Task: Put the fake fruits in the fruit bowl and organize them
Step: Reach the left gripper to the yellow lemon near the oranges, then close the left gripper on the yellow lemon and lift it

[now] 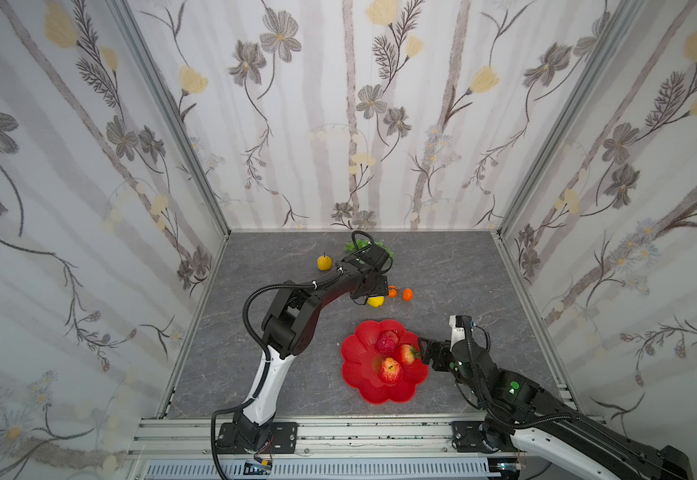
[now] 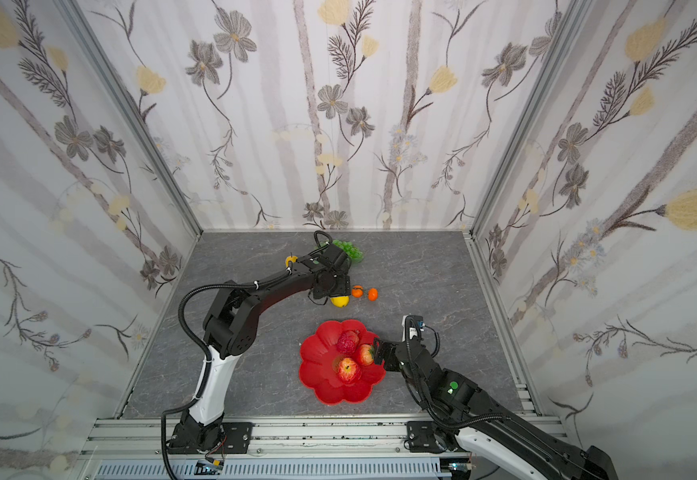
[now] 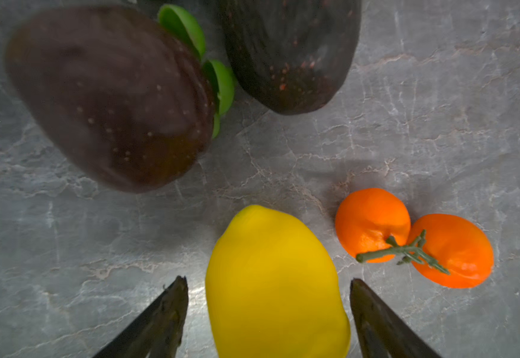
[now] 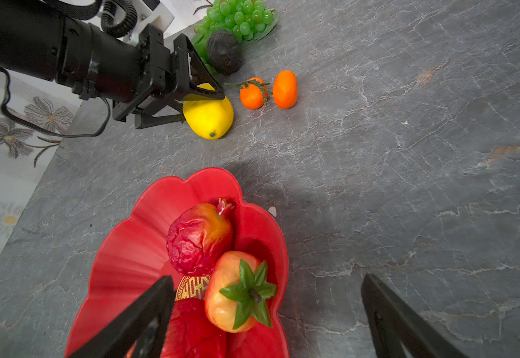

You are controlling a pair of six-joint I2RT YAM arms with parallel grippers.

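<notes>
Black-sleeved, my left arm bends up from the lower left to mid-frame. My left pincer (image 3: 268,279) stands open astride the glossy yellow plastic lemon (image 1: 376,301), with a gap either side. Upper left of it sits the small yellow pear (image 1: 324,262). In both top views my wrist half hides the green grape bunch (image 2: 349,249) and covers the two dark avocados (image 3: 110,99). Right of the lemon lie two tiny stemmed oranges (image 1: 407,294). Below centre, the shallow red scallop-rimmed plastic bowl (image 1: 363,390) holds a crinkled red fruit (image 1: 387,341), a red apple (image 1: 390,370) and a persimmon (image 1: 408,354). My right pincer (image 1: 423,349) hangs open over its right rim.
</notes>
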